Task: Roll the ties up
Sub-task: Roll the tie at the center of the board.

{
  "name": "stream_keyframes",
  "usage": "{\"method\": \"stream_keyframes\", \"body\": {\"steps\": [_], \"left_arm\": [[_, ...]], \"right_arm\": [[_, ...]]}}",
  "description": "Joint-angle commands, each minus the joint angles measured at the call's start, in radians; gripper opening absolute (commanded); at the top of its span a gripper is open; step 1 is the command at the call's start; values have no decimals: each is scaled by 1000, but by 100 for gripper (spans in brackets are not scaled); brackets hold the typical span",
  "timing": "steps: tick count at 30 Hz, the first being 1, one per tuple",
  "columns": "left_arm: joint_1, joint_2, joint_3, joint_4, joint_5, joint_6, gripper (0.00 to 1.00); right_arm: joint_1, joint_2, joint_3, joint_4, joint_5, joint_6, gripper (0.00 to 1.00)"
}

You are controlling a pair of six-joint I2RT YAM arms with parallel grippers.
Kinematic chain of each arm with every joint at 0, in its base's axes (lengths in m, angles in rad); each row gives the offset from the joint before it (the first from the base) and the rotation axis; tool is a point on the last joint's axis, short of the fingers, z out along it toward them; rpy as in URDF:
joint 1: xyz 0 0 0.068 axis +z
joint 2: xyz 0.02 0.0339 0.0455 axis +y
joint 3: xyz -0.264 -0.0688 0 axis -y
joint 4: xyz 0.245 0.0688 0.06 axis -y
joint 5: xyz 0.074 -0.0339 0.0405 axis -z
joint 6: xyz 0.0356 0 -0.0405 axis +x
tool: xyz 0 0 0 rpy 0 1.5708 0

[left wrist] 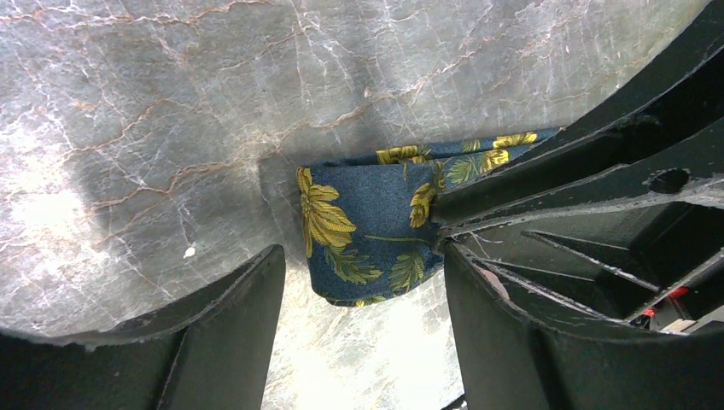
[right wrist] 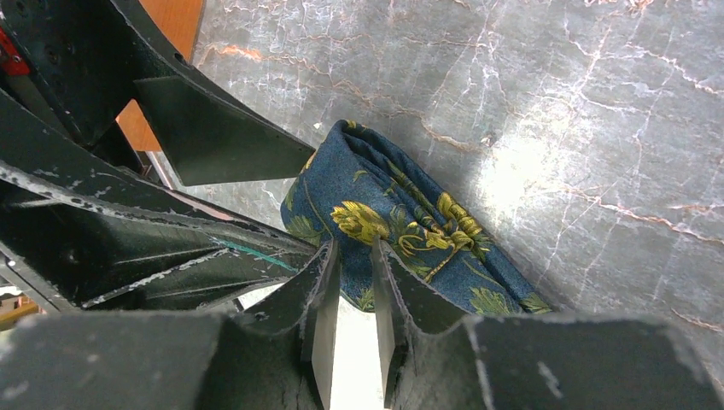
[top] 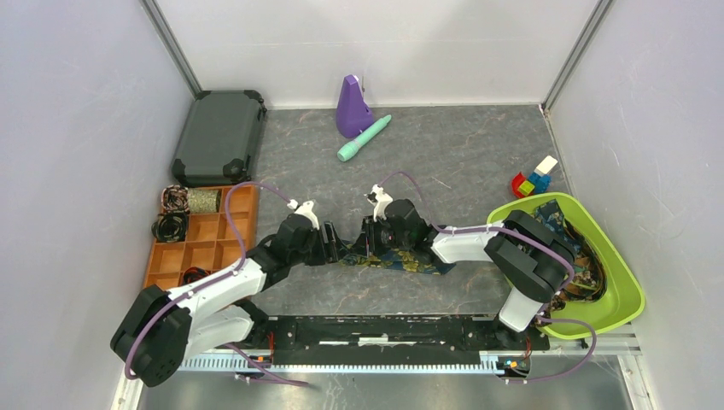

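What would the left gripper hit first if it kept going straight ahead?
Most likely the folded blue floral tie, just ahead of the left gripper's open fingers; depth is hard to judge.

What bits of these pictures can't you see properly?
Top view: left gripper and right gripper cover one end of the navy, yellow-flowered fabric tie.
Top view: the right arm hides some patterned ties in the green plastic bowl.
Top view: coiled ties in the orange compartment tray are too small for patterns.
Left wrist view: the right gripper's fingers cover the tie's far part.
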Motion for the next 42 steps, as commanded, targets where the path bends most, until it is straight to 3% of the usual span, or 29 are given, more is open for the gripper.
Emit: {"method": "stream_keyframes", "body": {"steps": [1,29,42], "left_arm": [[7,6,-7,63,7,37,74],[35,90,-90,256,101,20,65],[35,162,-150,450,178,-55,58]], "right_arm": [[-1,1,-41,-44,16,-28,27],[-2,23,-95,-14,15,-26,24],[-2,49,-102,3,15,-22,24]]}}
